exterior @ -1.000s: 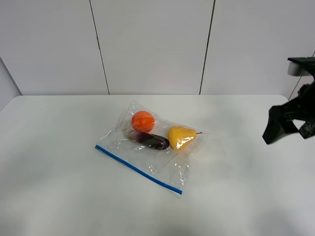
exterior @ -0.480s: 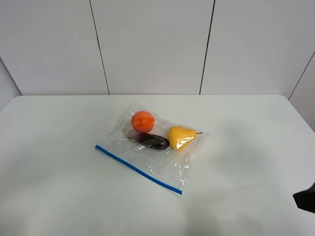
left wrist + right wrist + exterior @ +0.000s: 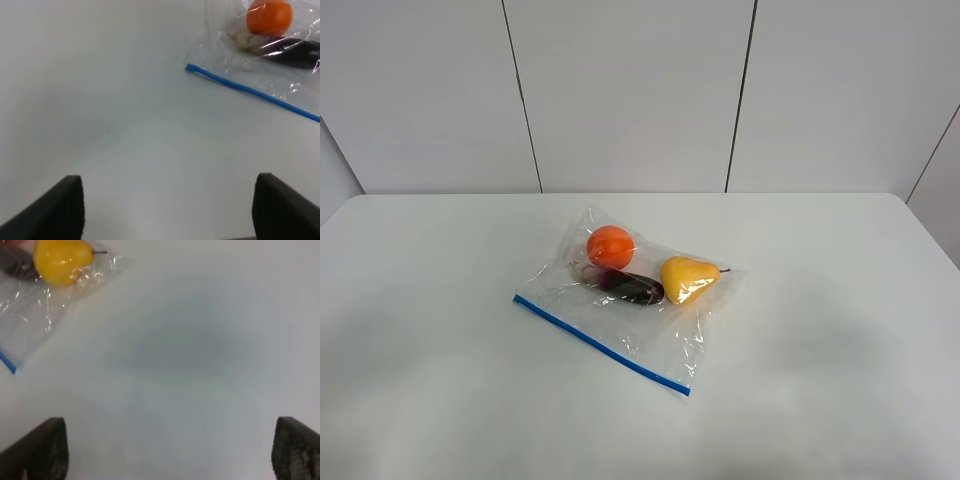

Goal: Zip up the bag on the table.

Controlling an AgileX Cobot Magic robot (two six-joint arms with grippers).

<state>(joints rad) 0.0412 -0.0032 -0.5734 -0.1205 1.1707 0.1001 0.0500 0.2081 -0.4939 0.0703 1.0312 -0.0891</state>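
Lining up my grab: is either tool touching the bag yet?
No, the bag lies alone on the table, no tool on it.

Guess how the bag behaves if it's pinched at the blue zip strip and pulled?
The bag looks thin and crinkly, so probably floppy: the film would bunch. On the smooth table it may slide. The round orange inside could roll and shift the load.

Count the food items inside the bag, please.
3, all within the bag: an orange at its far end, an eggplant just in front, a pear to the right. None seems hidden.
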